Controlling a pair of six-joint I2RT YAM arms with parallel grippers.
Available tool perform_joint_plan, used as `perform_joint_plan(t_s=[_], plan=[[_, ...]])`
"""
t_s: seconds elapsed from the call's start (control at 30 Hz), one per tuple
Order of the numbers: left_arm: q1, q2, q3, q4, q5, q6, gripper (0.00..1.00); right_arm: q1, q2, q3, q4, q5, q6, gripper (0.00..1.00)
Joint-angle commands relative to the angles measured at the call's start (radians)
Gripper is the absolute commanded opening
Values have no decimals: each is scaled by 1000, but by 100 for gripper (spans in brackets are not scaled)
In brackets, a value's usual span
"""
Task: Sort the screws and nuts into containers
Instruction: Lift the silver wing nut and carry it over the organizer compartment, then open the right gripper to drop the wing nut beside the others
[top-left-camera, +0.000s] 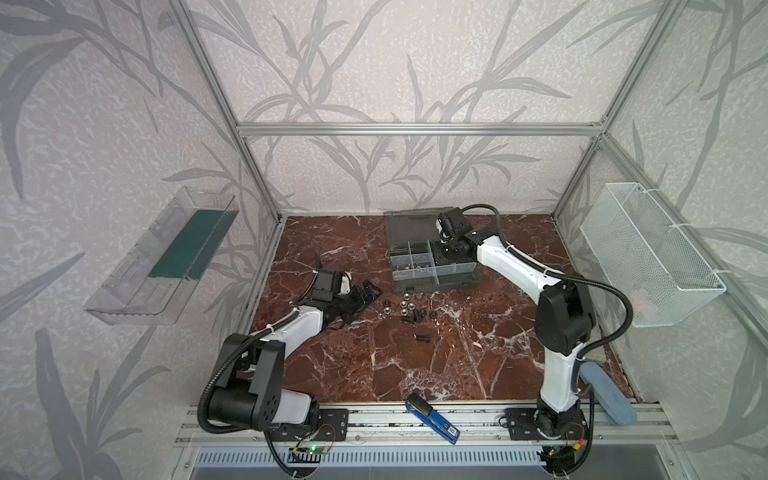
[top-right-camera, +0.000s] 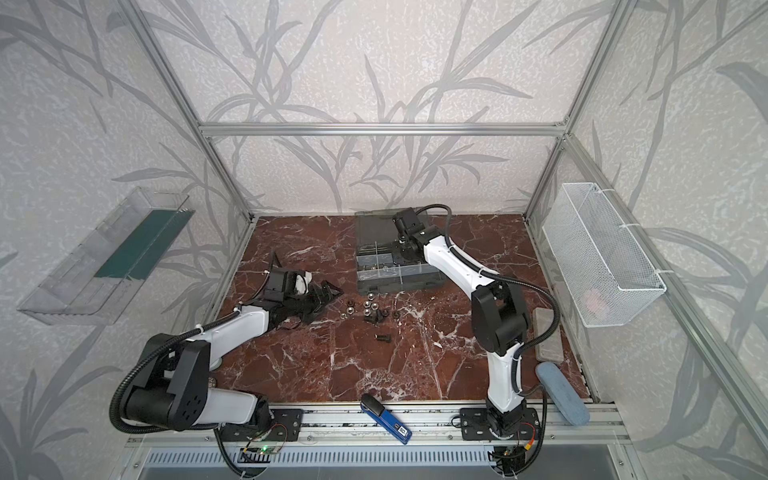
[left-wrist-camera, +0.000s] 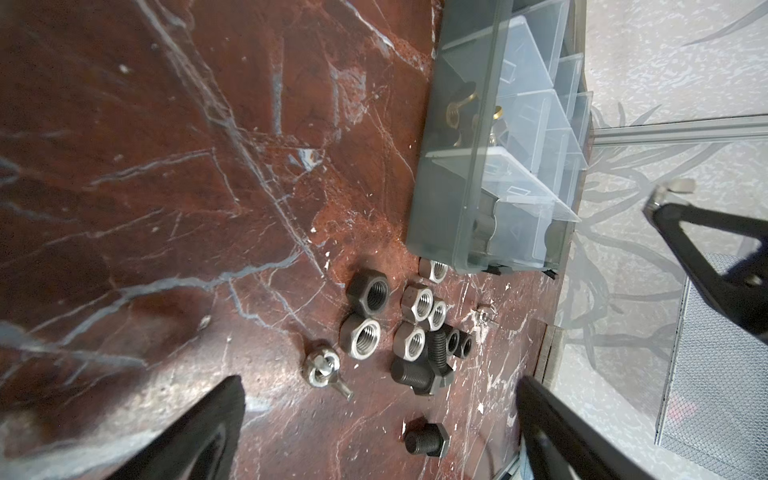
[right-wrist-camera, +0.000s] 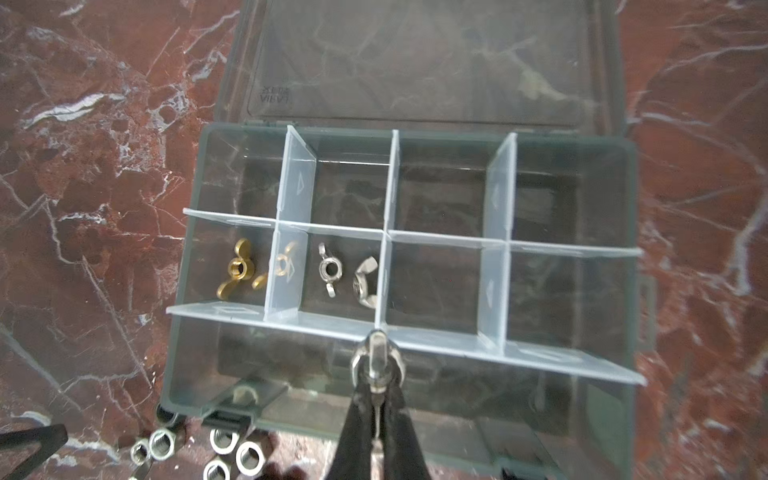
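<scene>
The grey organiser case (top-left-camera: 436, 286) (top-right-camera: 399, 286) lies open at the back, its containers (right-wrist-camera: 444, 282) split by pale dividers. My right gripper (right-wrist-camera: 376, 365) (top-left-camera: 448, 245) hangs over the case's front row, shut on a silver wing nut (right-wrist-camera: 375, 353) (left-wrist-camera: 675, 187). Two middle cells hold brass wing nuts (right-wrist-camera: 237, 270) and silver wing nuts (right-wrist-camera: 330, 270). The hex nuts (top-left-camera: 405, 308) (top-right-camera: 369, 309) (left-wrist-camera: 368, 336) lie bunched on the table in front of the case, with dark screws (left-wrist-camera: 419, 374) among them. One screw (top-left-camera: 423, 338) (left-wrist-camera: 426, 440) lies apart. My left gripper (left-wrist-camera: 380, 388) (top-left-camera: 368, 301) is open, low, just left of the pile.
A loose wing nut (left-wrist-camera: 320, 370) lies beside the pile. A clear wall tray (top-left-camera: 162, 257) hangs left and a white mesh basket (top-left-camera: 648, 253) right. A blue stapler (top-left-camera: 434, 417) rests on the front rail, with a blue-grey case (top-left-camera: 609, 395) and a grey pad (top-right-camera: 548, 334) at the right.
</scene>
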Motion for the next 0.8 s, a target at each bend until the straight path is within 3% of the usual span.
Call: perform_joint_plan(t_s=[0.0, 0.43, 0.57, 0.7, 0.77], plan=[[-2, -37, -8, -10, -1, -1, 100, 0, 75, 85, -47, -50, -17, 0], [0, -63, -14, -27, -16, 1, 100, 1, 183, 152, -37, -85, -17, 0], [0, -64, -14, -28, -15, 3, 100, 0, 192, 155, -38, -85, -16, 15], [0, -65, -17, -26, -15, 4, 100, 0, 192, 155, -39, -82, -17, 19], [0, -65, -20, -22, -14, 3, 99, 0, 195, 160, -40, -82, -24, 29]])
